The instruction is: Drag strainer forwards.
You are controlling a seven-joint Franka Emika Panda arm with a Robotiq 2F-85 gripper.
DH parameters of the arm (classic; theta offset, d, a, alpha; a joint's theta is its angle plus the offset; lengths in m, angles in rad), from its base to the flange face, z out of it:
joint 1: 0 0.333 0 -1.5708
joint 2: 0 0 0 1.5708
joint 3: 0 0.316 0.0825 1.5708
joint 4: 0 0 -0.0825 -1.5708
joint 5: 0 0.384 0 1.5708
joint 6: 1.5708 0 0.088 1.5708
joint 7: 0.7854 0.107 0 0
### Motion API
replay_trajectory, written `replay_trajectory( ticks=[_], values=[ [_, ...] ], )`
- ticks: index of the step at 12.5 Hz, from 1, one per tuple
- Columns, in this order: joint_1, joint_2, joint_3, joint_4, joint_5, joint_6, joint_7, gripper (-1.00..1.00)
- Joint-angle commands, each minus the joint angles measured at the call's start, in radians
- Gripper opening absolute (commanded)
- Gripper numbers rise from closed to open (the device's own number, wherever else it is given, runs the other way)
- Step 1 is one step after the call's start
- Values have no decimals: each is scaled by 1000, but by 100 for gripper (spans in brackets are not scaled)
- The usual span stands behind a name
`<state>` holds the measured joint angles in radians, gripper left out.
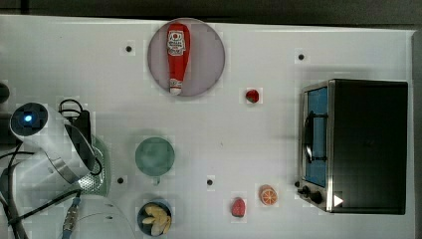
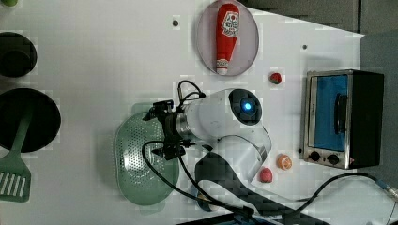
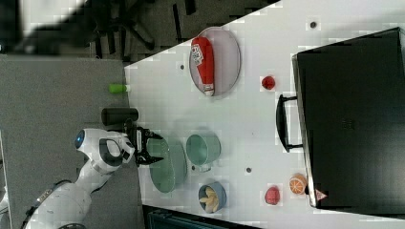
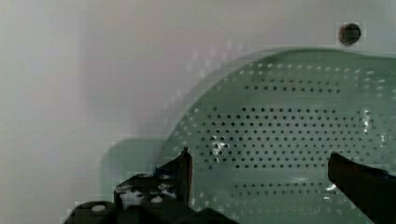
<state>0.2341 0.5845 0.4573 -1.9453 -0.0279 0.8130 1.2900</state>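
Observation:
The strainer (image 2: 138,166) is a pale mint-green oval bowl dotted with small holes. It lies on the white table at the left view's lower middle. In the top view the arm covers most of the strainer (image 1: 101,180). My gripper (image 2: 161,131) hangs open over the end of the bowl nearest the arm, with nothing between its fingers. In the wrist view the gripper (image 4: 268,170) has one fingertip (image 4: 185,164) by the rim and the other over the holed inside of the strainer (image 4: 289,126). The right view shows the gripper (image 3: 152,148) above the strainer (image 3: 168,171).
A teal cup (image 1: 155,156) stands right beside the strainer. A ketchup bottle (image 1: 177,54) lies on a grey plate (image 1: 209,55). A toaster oven (image 1: 361,144), a bowl of yellow pieces (image 1: 155,217), small toy fruits (image 1: 238,207) and a black pan (image 2: 42,117) with a spatula (image 2: 14,176) ring the table.

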Motion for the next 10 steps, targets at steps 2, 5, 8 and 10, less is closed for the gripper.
replay_trajectory(
  ticks=[2, 5, 8, 10],
  values=[
    [62, 24, -82, 45, -1, 3, 81, 100],
    [109, 41, -127, 88, -2, 34, 81, 100],
    [144, 58, -186, 130, -3, 36, 81, 100],
    [161, 76, -220, 161, -3, 42, 81, 100]
  ],
)
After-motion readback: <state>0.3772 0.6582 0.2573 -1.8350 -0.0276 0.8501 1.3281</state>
